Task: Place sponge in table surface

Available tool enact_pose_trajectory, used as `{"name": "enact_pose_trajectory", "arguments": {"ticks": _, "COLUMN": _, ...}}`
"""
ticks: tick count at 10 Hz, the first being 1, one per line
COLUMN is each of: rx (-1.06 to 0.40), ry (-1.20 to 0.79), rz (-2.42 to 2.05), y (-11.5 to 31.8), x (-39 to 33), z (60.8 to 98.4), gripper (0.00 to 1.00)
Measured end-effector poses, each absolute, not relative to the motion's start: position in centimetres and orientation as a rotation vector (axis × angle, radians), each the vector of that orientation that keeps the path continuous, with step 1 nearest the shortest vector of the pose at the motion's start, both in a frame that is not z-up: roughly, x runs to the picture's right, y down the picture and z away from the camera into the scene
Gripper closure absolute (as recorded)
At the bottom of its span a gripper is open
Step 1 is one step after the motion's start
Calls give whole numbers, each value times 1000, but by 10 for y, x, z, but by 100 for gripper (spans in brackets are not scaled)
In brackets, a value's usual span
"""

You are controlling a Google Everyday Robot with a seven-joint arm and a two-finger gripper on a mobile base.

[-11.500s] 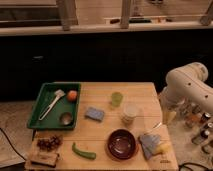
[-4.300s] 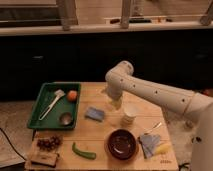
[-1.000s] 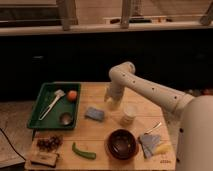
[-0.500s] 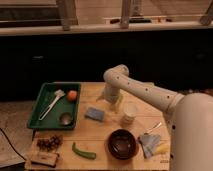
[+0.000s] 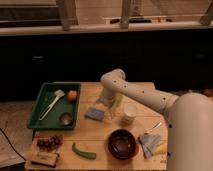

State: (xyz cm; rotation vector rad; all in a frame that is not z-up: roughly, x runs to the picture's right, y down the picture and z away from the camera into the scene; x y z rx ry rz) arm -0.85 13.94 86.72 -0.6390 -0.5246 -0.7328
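Note:
The blue-grey sponge (image 5: 94, 114) lies flat on the wooden table (image 5: 95, 137), left of centre, just right of the green tray. My white arm reaches in from the right, its elbow at the table's back. The gripper (image 5: 104, 103) hangs just above and right of the sponge, close to its upper right corner.
A green tray (image 5: 46, 103) at the left holds a white brush, an orange and a small metal cup. A yellow-green cup (image 5: 118, 100), a white cup (image 5: 129, 113), a dark bowl (image 5: 122, 143), a green pepper (image 5: 83, 151), grapes (image 5: 48, 143) and a blue cloth (image 5: 149, 143) stand on the table.
The arm has swung left and down over the table. The gripper has dropped from near the cups toward the sponge. The sponge has not moved.

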Motion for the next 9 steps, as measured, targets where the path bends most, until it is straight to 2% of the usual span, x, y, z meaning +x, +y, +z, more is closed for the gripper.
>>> {"name": "enact_pose_trajectory", "arguments": {"ticks": 4, "rx": -709, "ry": -453, "rz": -578, "y": 152, "x": -16, "z": 874, "gripper": 20}}
{"name": "enact_pose_trajectory", "arguments": {"ticks": 9, "rx": -720, "ry": -359, "rz": -432, "y": 161, "x": -14, "z": 883, "gripper": 20}}
